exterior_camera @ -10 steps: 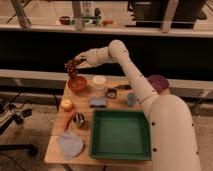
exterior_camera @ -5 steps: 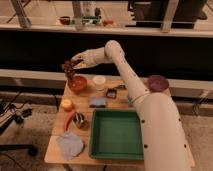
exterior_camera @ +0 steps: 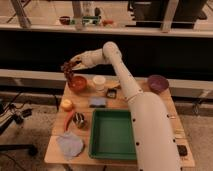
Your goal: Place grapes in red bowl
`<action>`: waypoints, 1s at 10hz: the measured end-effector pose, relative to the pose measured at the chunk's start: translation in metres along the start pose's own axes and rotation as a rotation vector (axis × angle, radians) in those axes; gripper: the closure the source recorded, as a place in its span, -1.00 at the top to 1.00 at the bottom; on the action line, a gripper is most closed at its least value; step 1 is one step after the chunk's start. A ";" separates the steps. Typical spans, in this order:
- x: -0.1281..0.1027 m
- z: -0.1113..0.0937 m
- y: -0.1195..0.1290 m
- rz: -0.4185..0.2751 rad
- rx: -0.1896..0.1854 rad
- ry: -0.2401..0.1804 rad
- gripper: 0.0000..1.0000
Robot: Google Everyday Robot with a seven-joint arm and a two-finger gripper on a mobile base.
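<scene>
Seen from the single camera view, the robot's white arm (exterior_camera: 125, 85) reaches over a wooden table (exterior_camera: 175, 117), its gripper (exterior_camera: 73, 63) pinched tight on the grapes (exterior_camera: 67, 71), which dangle in a dark cluster just above the rim of the red bowl (exterior_camera: 78, 83) at the table's far left corner. A white cup (exterior_camera: 99, 82) stands just beside the bowl, a purple bowl (exterior_camera: 157, 83) sits well apart at the far right, and a green tray (exterior_camera: 112, 134) fills the middle. A yellow fruit (exterior_camera: 66, 104), a red pepper (exterior_camera: 69, 120) and a bluish cloth (exterior_camera: 69, 145) line the left edge.
</scene>
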 end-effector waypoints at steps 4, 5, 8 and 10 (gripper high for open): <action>0.015 0.007 0.007 0.018 -0.007 0.004 -1.00; 0.019 0.008 0.009 0.022 -0.008 0.007 -1.00; 0.027 0.011 0.011 0.027 -0.011 0.014 -1.00; 0.034 0.012 0.012 0.032 -0.011 0.021 -1.00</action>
